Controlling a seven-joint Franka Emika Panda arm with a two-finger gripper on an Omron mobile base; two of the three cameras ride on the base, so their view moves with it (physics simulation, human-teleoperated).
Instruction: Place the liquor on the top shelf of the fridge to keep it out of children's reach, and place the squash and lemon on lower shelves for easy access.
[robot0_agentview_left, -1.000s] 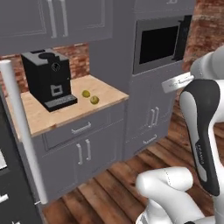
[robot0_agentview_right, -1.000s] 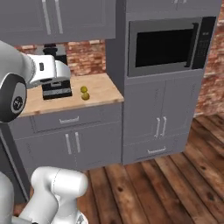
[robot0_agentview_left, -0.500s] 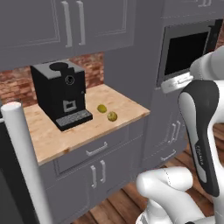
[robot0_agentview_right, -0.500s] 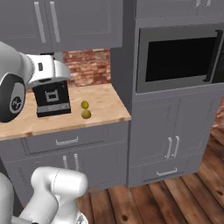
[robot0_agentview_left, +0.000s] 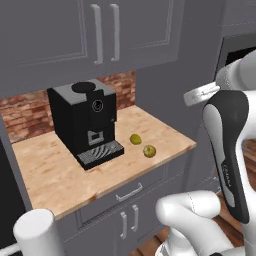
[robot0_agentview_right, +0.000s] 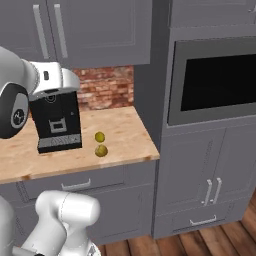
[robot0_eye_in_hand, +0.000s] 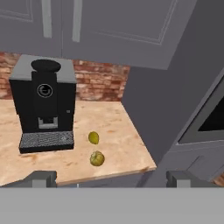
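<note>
- Dark finger tips (robot0_eye_in_hand: 41, 177) of the gripper (robot0_eye_in_hand: 110, 178) set far apart at the bottom of the hand view, jaws wide, nothing held between them.
- Just ahead of the gripper and slightly left of its middle: two small yellow-green fruits, the nearer fruit (robot0_eye_in_hand: 97, 158) rounder and duller, the farther fruit (robot0_eye_in_hand: 93, 138) smoother and brighter. Lying close beside each other, a small gap between; cannot tell which is the lemon and which the squash.
- Both resting on a pale wooden counter (robot0_eye_in_hand: 118, 127), near its front edge and towards its right end.
- Ahead and to the left of the gripper, well apart from the fruits: black coffee machine (robot0_eye_in_hand: 43, 105), upright, its drip tray facing the hand.
- Under the counter front, grey drawer (robot0_agentview_left: 131, 192) and cabinet doors with bar pulls.
- Behind the machine, red brick backsplash (robot0_eye_in_hand: 98, 81); above it, grey upper cabinets (robot0_eye_in_hand: 109, 26).
- To the right of the gripper, tall grey cabinet column (robot0_agentview_right: 200, 165) touching the counter's end, with a built-in microwave (robot0_agentview_right: 215, 82).
- Far off to the left of the hand, at the lower left of the left base view: dark edge of the fridge (robot0_agentview_left: 7, 190) and the pale rounded end of its handle (robot0_agentview_left: 35, 231).
- Wooden plank floor (robot0_agentview_right: 200, 245) below.
</note>
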